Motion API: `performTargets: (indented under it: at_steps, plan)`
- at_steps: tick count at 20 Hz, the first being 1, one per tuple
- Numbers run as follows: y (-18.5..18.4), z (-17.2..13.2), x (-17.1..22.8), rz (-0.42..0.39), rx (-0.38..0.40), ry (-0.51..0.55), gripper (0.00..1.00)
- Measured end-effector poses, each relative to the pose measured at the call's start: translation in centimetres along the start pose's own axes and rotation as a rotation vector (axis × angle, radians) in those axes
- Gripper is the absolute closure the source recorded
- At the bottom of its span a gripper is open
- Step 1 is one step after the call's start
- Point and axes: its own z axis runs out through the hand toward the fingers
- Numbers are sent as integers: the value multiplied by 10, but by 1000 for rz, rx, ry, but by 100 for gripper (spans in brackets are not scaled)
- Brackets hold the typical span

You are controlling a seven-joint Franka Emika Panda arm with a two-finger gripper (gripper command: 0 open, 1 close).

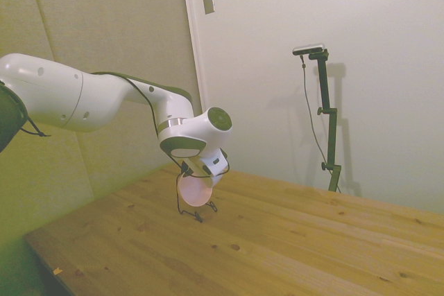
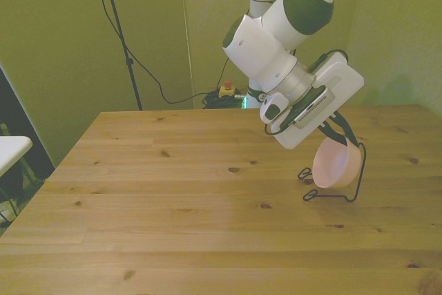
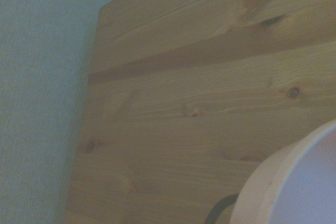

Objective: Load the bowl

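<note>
side view: the bowl (image 1: 195,190) is held on edge just above the wire rack's base on the worktop (image 1: 291,240), under the gripper (image 1: 202,170). front view: fingers seemingly clamped on its rim. wrist view: rim only. likely placing; next, release and lift.
</note>
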Motion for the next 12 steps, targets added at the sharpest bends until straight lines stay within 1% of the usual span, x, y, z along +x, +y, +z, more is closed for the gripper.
performTargets:
  at_steps: [12]
  plan:
    - [8,14,6,-38,19,-23,100]
